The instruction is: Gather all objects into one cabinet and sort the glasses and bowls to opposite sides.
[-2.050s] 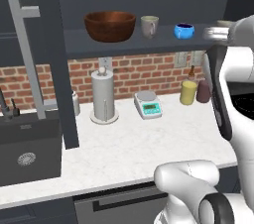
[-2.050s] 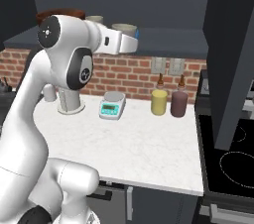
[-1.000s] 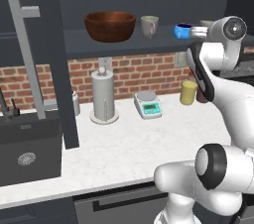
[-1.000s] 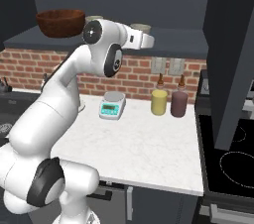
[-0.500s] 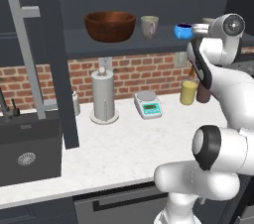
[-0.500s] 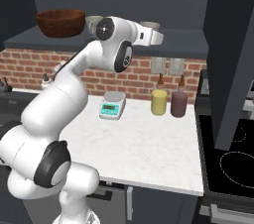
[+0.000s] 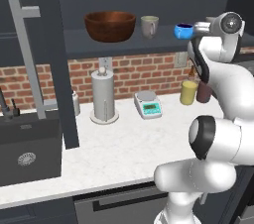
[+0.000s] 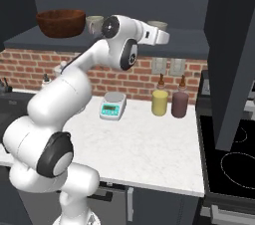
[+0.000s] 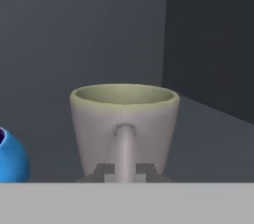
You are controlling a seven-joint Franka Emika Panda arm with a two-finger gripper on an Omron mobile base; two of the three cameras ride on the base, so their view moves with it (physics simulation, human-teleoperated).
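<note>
Before me runs a white speckled marble counter (image 7: 119, 151), backed by a red brick wall (image 7: 134, 72). A grey paper-towel holder (image 7: 103, 96) stands near the counter's back edge, with a white digital scale (image 7: 149, 104) beside it. A yellow canister (image 8: 159, 102) and a maroon canister (image 8: 180, 103) stand by the wall at the right end. A dark sink (image 7: 27, 151) lies at the counter's left end, and a black stovetop (image 8: 231, 162) adjoins its right edge.
</note>
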